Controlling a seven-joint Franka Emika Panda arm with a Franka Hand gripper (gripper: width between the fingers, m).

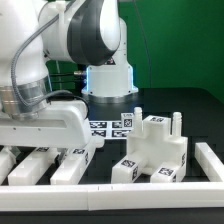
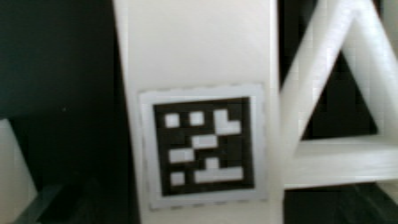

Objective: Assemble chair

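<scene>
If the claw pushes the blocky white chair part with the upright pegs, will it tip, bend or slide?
The chair part looks like thick moulded plastic, so probably stiff. Its base seems broad and low, so it would likely slide rather than tip. The thin upright peg may be the weaker place to push.

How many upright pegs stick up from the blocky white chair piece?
2: one white plastic peg at the exterior view's left of the chair piece, one at its right. More may be hidden.

- Chair parts (image 1: 155, 150): white, with black-and-white square tags (image 2: 205, 150)
- Arm (image 1: 90, 35): white and black, blue glow near base
- Table (image 1: 110, 205): black
- Backdrop (image 1: 170, 40): green
</scene>
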